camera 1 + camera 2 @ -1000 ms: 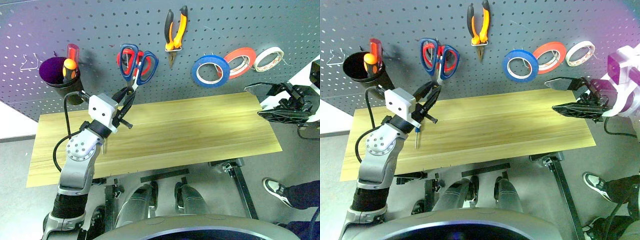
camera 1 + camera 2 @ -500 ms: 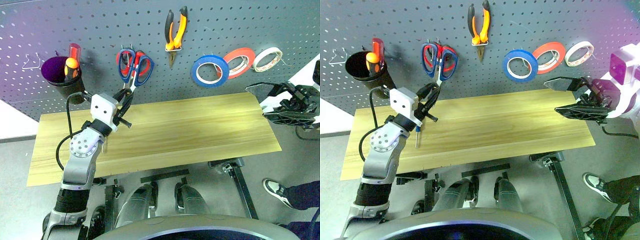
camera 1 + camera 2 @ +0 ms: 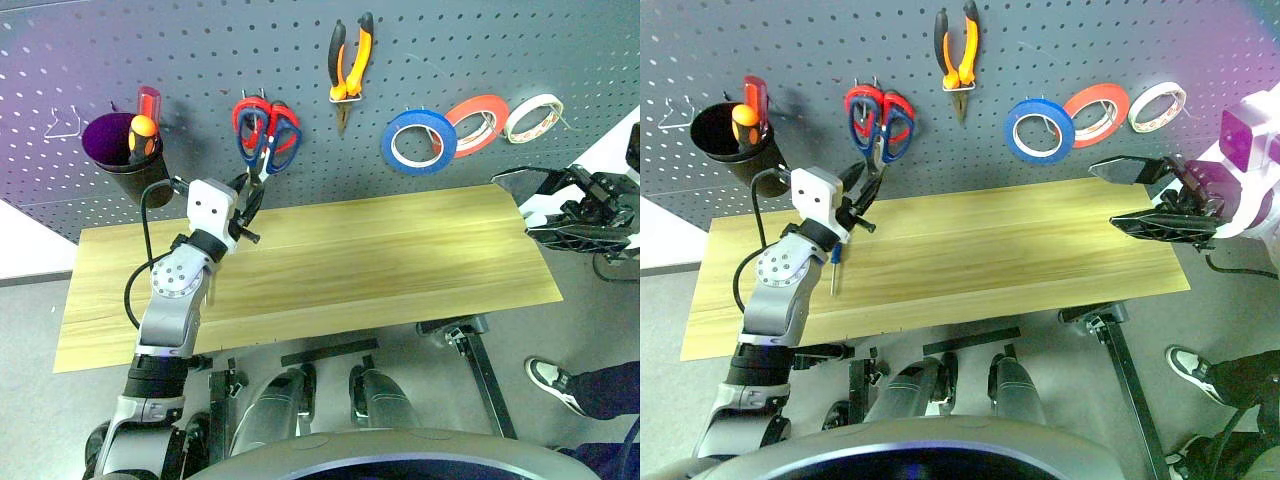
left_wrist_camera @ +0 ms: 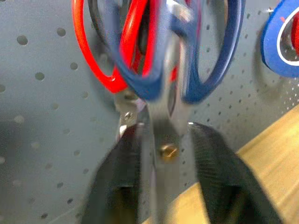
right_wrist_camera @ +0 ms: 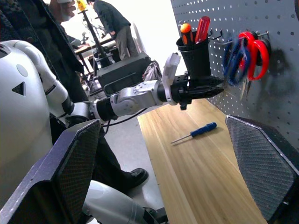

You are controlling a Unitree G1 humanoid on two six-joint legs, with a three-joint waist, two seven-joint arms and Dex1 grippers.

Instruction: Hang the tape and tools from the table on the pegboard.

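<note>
The dark-blue-handled scissors (image 3: 283, 150) hang on the pegboard (image 3: 520, 50) in front of red-handled scissors (image 3: 245, 110), blades pointing down. My left gripper (image 3: 250, 190) is up at those blades; in the left wrist view its fingers (image 4: 205, 154) stand a little apart on either side of the blades near the pivot screw, so it is open. The blue tape (image 3: 420, 115) and the orange-and-black pliers (image 3: 358, 62) hang further right on the board. My right gripper (image 3: 525, 205) hovers open and empty off the table's (image 3: 400, 260) right end.
A black cup (image 3: 125, 165) with red and orange screwdrivers hangs at the board's left, beside a bare wire hook (image 3: 62, 125). A red-orange roll (image 3: 487, 101) and a whitish roll (image 3: 548, 99) hang right of the blue tape. A blue-handled screwdriver (image 5: 201, 130) lies on the table. A person's shoe (image 3: 550, 380) is on the floor.
My left arm has reached toward the board with the blue scissors, whose loops now sit over the red scissors' hook. Its jaws have parted. The right arm has not moved.
</note>
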